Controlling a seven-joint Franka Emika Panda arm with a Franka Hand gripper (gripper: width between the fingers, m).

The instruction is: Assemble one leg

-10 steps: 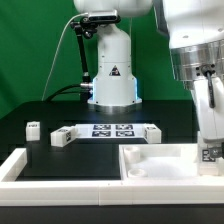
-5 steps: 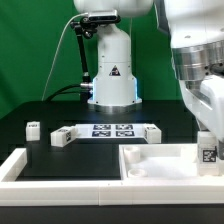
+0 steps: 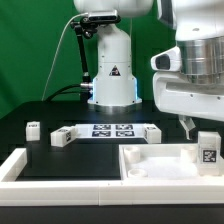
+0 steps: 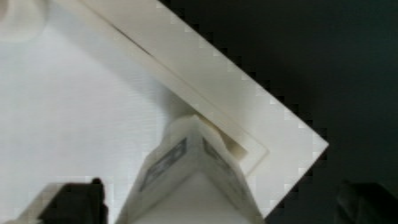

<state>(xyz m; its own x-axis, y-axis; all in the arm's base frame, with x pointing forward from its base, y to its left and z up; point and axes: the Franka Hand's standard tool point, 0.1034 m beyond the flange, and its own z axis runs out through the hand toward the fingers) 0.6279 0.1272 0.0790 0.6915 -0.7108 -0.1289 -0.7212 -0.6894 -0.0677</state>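
The leg [image 3: 207, 152] has been left upright at the tabletop's [image 3: 160, 165] three o'clock edge. The gripper [image 3: 187, 124] has been raised clear, its fingers apparently spread and empty, so placement looks complete.

Green backdrop [image 3: 30, 50]; black tabletop [image 3: 40, 108]

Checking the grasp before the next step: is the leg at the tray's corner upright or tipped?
Upright. The leg stands vertical with its tag facing the camera, at the tray's corner on the exterior view's right. Whether the gripper grips it: it does not.
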